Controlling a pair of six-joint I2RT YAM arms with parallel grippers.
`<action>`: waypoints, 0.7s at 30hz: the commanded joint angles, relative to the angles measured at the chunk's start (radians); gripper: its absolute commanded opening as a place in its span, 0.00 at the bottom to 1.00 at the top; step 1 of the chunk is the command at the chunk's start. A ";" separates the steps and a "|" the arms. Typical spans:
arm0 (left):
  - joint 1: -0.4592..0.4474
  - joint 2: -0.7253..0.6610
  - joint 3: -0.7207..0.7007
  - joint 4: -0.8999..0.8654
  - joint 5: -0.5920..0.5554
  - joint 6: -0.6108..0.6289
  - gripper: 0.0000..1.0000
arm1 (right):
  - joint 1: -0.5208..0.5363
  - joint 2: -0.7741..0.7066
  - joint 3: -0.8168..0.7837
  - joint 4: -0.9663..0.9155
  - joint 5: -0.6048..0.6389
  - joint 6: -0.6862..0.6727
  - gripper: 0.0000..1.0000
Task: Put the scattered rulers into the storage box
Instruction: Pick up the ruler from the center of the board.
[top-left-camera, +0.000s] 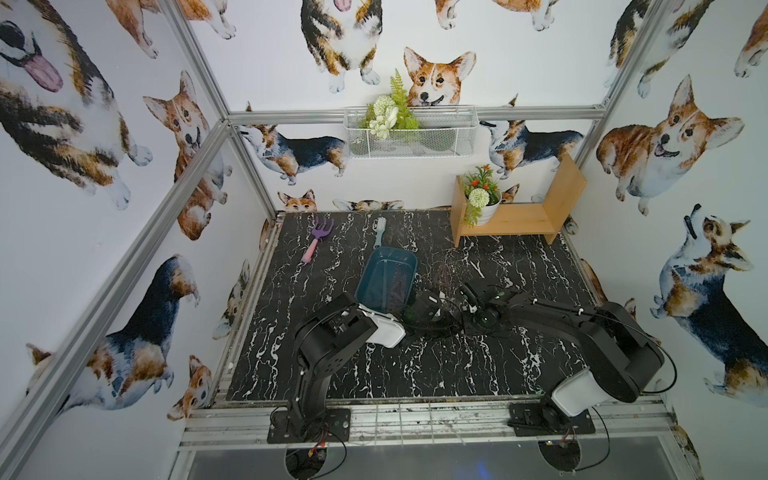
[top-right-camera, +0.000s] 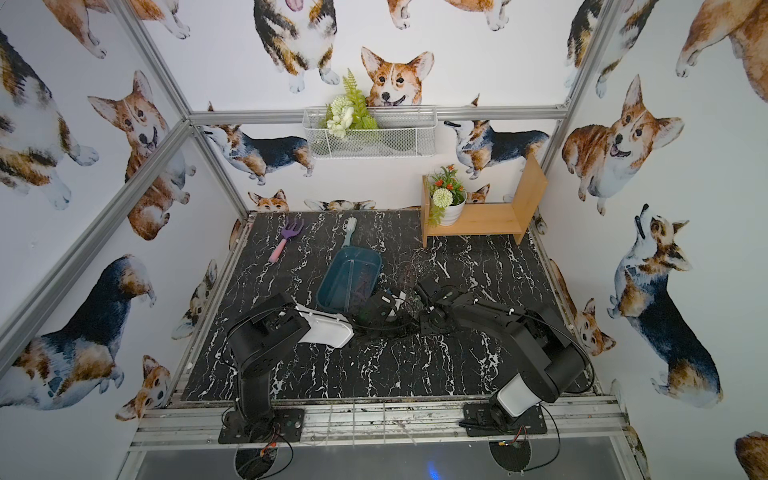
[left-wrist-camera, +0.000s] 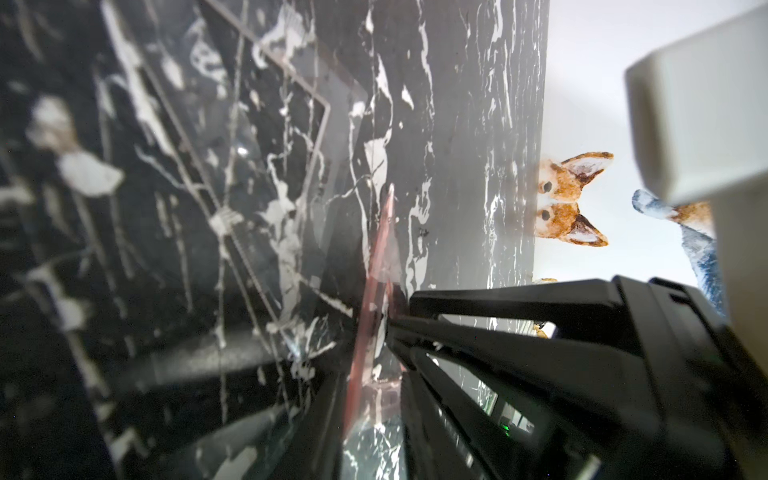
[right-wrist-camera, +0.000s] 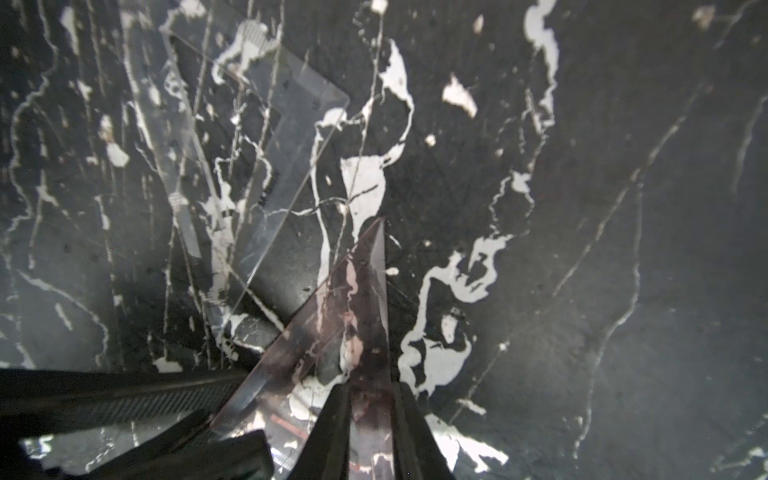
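- Red ruler (right-wrist-camera: 357, 299): I see it held on edge over the table (top-left-camera: 374, 365), just beside the near right corner of the box (top-left-camera: 395, 251).
- Right gripper (right-wrist-camera: 370, 392): jaws nearly together, pinching the red ruler's end.
- Left gripper (right-wrist-camera: 224, 401): jaws narrow, tips at that ruler's side edge; I can't tell whether they grip it.
- Clear ruler (right-wrist-camera: 266, 166): flat on the table, to the left of the red one in the right wrist view.
- Box: mid-table, with the brush (top-left-camera: 379, 232) just past its far end and the rake (top-left-camera: 318, 239) farther left.
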 joint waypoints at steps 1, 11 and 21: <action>-0.001 0.010 -0.005 0.000 0.017 -0.026 0.23 | -0.009 0.020 -0.035 -0.030 0.007 -0.012 0.24; 0.004 -0.008 -0.001 -0.010 0.015 -0.031 0.00 | -0.019 -0.095 0.015 -0.091 0.054 -0.011 0.42; 0.028 -0.104 0.054 -0.151 0.025 0.048 0.00 | -0.071 -0.281 0.105 -0.171 0.128 -0.050 0.62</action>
